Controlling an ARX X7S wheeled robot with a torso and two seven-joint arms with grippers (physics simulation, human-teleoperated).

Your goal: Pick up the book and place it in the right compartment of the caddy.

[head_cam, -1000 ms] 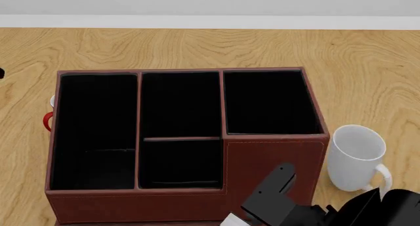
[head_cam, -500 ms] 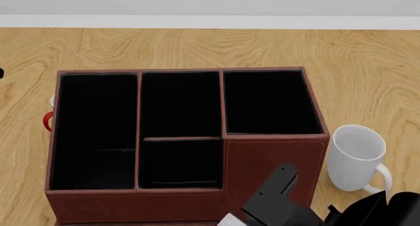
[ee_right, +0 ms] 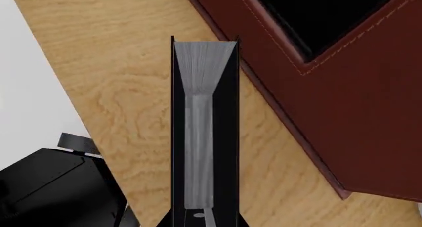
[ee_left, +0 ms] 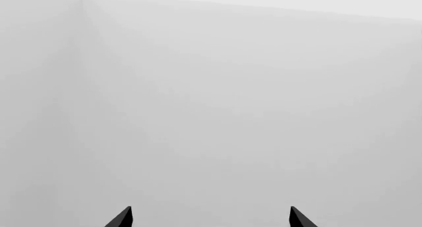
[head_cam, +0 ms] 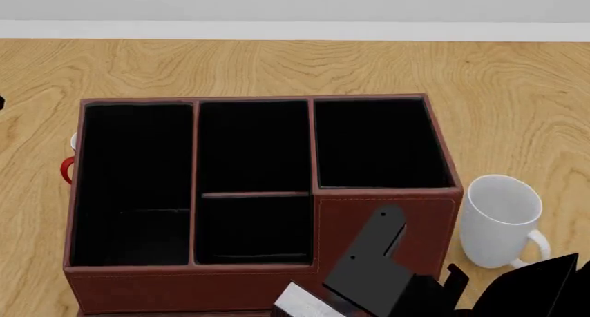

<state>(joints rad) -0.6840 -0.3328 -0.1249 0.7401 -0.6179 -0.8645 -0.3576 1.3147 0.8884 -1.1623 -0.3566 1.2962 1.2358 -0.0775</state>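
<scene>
The black book (ee_right: 203,113), its white page edges showing, is clamped between the jaws of my right gripper (ee_right: 203,219). In the head view this gripper (head_cam: 369,265) holds the book (head_cam: 297,303) low, just in front of the caddy's front wall. The reddish-brown caddy (head_cam: 383,224) stands on the wooden table. Its right compartment (head_cam: 378,141) is black-lined and holds nothing. In the right wrist view the caddy (ee_right: 343,88) lies beside the book. My left gripper (ee_left: 209,218) is open and faces a blank grey wall; it is outside the head view.
A white mug (head_cam: 501,217) stands right of the caddy, close to my right arm. Part of a mug with a red handle (head_cam: 68,166) shows at the caddy's left side. The robot's black body (ee_right: 53,187) appears in the right wrist view.
My right gripper has risen and shifted left with the book in front of the caddy's front wall. More of the white page edges shows now. The caddy and mugs have not moved.
</scene>
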